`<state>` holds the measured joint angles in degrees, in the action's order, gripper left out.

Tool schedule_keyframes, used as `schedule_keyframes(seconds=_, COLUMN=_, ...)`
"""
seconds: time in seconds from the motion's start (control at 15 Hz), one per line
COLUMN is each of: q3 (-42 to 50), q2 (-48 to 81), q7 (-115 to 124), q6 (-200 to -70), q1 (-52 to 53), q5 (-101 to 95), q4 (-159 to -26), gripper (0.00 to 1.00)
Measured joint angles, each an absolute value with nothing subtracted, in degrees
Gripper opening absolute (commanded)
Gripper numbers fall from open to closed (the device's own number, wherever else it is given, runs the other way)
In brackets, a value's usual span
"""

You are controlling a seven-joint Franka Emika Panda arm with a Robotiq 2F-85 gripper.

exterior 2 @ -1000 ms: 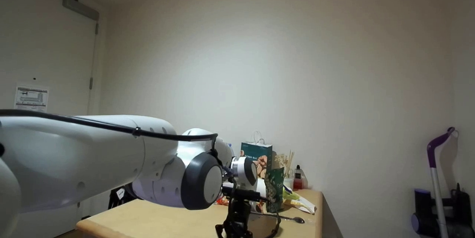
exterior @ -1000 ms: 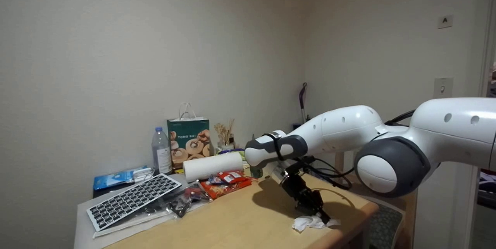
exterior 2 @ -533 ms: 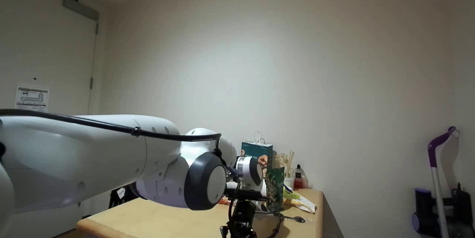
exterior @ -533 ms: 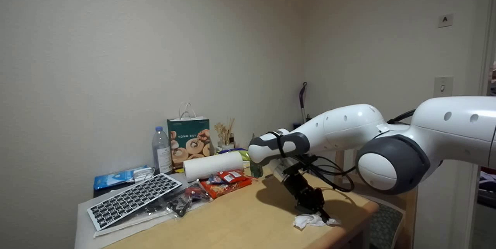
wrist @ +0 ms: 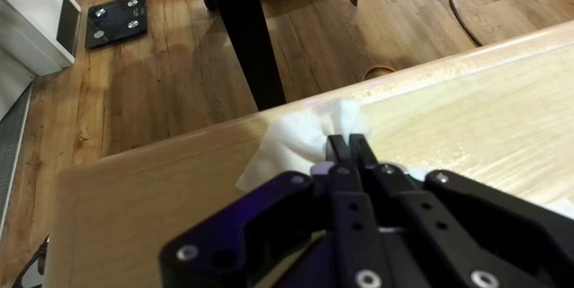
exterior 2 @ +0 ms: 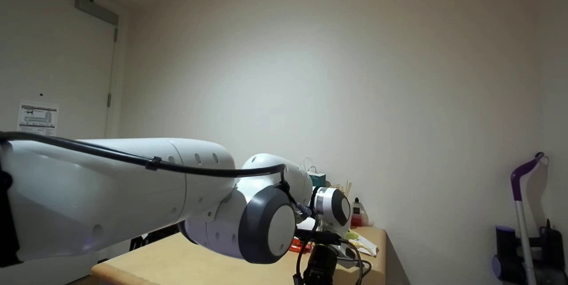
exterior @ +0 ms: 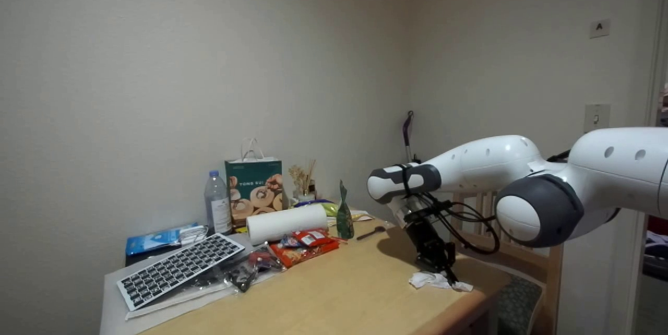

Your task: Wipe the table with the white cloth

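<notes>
A crumpled white cloth (exterior: 429,279) lies on the light wooden table (exterior: 323,298) near its edge in an exterior view. My gripper (exterior: 453,282) points down at a slant and is shut on the cloth. In the wrist view, the two black fingertips (wrist: 349,140) pinch a fold of the cloth (wrist: 291,140) close to the table's edge. The cloth spreads to both sides of the fingers and rests on the tabletop (wrist: 170,198). In an exterior view, the arm shows above the table (exterior 2: 186,258), but the fingertips and the cloth are out of frame.
A keyboard (exterior: 180,271), paper towel roll (exterior: 287,223), red snack packets (exterior: 310,246), green pouch (exterior: 344,220) and dark spoon (exterior: 371,232) lie toward the wall side. A chair (exterior: 522,293) stands by the table. Small shiny specks (wrist: 453,155) show on the tabletop.
My gripper and the cloth have moved right and a little up in an exterior view, sliding along the table. The green pouch and spoon now show there. The gripper stays shut on the cloth.
</notes>
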<state>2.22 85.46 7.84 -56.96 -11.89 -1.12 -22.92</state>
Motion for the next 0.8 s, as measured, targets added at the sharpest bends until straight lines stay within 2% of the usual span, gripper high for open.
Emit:
schedule_keyframes(seconds=0.4, q3=2.45, q2=85.29, q7=11.75, q6=-58.86, q1=-12.42, q5=-0.57, q4=-22.26, gripper=0.06)
schedule_keyframes(seconds=0.8, q3=2.31, q2=84.56, q7=20.09, q6=-63.14, q1=-19.74, q5=4.30, q4=-20.74, gripper=0.06)
